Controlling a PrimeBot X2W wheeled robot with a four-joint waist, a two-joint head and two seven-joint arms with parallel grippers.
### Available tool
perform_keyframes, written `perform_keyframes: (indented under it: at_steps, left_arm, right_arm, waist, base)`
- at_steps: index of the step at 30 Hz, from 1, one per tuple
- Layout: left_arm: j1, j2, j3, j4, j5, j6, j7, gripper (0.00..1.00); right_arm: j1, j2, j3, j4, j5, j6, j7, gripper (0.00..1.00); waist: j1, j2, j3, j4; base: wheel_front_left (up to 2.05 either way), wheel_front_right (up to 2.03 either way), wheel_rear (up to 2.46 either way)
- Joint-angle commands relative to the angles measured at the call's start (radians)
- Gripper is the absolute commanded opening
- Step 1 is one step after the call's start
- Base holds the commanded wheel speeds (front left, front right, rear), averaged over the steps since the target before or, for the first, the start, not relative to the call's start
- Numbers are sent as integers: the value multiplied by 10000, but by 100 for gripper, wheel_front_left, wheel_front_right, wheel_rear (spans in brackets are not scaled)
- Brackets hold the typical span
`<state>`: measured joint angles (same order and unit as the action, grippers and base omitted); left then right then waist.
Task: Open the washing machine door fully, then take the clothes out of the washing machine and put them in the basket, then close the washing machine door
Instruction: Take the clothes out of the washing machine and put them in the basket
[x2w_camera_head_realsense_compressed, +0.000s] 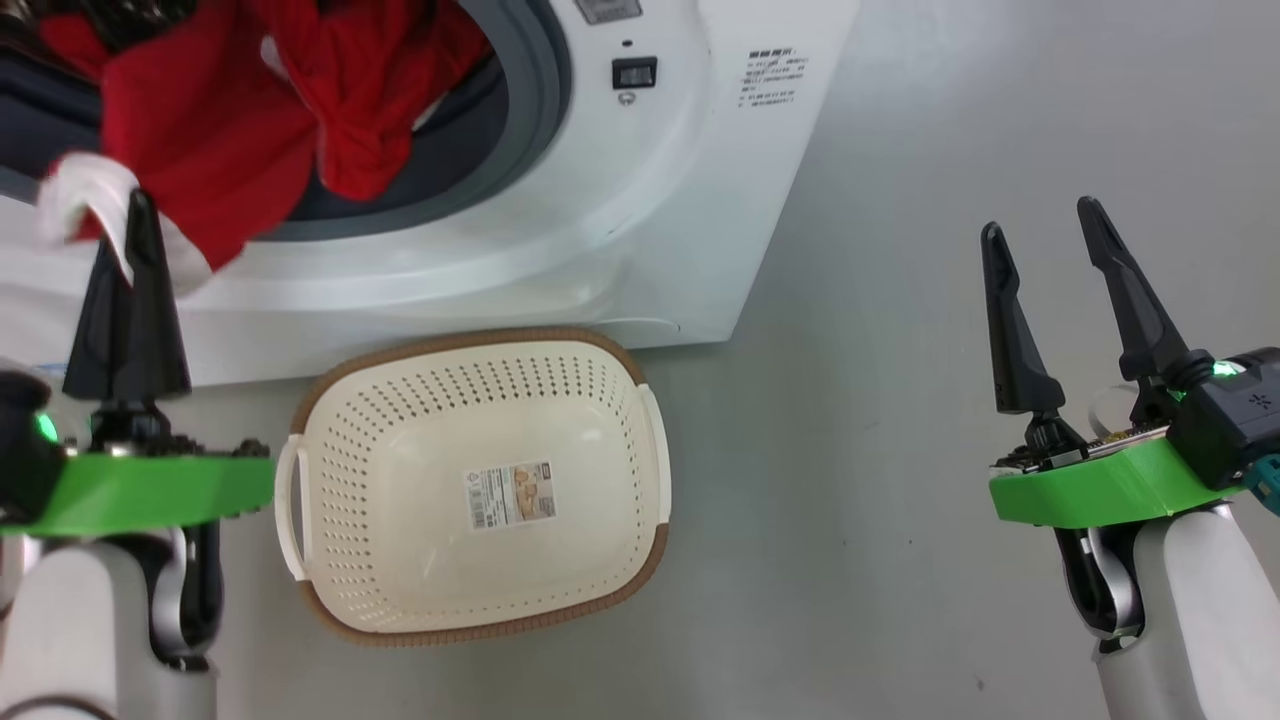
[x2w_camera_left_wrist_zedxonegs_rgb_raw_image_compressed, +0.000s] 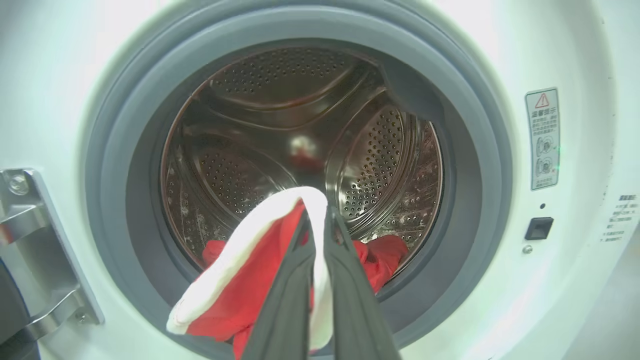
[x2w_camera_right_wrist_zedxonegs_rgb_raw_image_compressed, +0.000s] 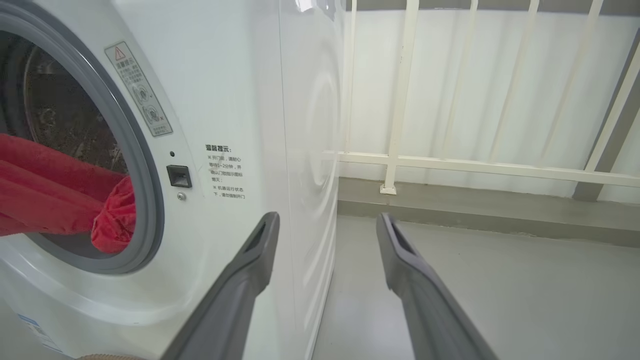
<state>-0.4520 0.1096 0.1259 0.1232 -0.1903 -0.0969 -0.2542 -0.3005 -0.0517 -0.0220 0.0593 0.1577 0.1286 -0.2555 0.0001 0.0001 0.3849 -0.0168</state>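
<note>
The white washing machine (x2w_camera_head_realsense_compressed: 640, 200) stands with its mouth uncovered, and the red clothes (x2w_camera_head_realsense_compressed: 220, 130) spill out over the grey rubber ring (x2w_camera_left_wrist_zedxonegs_rgb_raw_image_compressed: 480, 150). My left gripper (x2w_camera_head_realsense_compressed: 135, 215) is shut on the white trim of the clothes (x2w_camera_left_wrist_zedxonegs_rgb_raw_image_compressed: 235, 280), just outside the steel drum (x2w_camera_left_wrist_zedxonegs_rgb_raw_image_compressed: 300, 140). The cream basket (x2w_camera_head_realsense_compressed: 340, 500) sits on the floor right below the opening, with nothing in it. My right gripper (x2w_camera_head_realsense_compressed: 1040, 225) hangs open over the floor to the right of the machine, holding nothing. Of the washing machine door, only the metal hinge (x2w_camera_left_wrist_zedxonegs_rgb_raw_image_compressed: 40, 250) shows, at the left.
Grey floor (x2w_camera_head_realsense_compressed: 900, 400) spreads to the right of the machine and the basket. A white railing (x2w_camera_right_wrist_zedxonegs_rgb_raw_image_compressed: 450, 160) with a pale sheet behind it runs along the back, past the machine's side panel (x2w_camera_right_wrist_zedxonegs_rgb_raw_image_compressed: 310, 150).
</note>
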Motion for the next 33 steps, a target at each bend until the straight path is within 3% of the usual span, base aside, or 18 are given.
perform_keyframes:
  at_steps: [1,8,20,27,33]
  left_arm:
    - [213,242,359,-411,19,-48,-76,0]
    - [1190,-180,328,-1508,-586,-145,-76,0]
    - [2051,-392,-246,-2937,-989,-85,119,0]
    - [2122,-520,-1208,-2253,-1457,-113,255,0]
    - [1733,-561,-2125,-318,-1628,-169,195,0]
  right_arm:
    - [123,15,217,-211,78,21,-63,100]
    - [345,15,137,-190,160,21,-63,100]
    - [480,15,242,-292,210,21,-63,100]
    - [397,15,328,-385,184,21,-63,100]
    - [304,15,444,-415,198,21,-63,100]
  waist:
    - [-1,-1,-236,29]
    - [-1,-1,-525,135]
    - [-1,-1,-675,280]
    - [-1,-1,-323,247]
    - [-1,-1,-27,178]
  base:
    - [0,0,0]
    - [0,0,0]
    - [0,0,0]
    - [0,0,0]
    - [0,0,0]
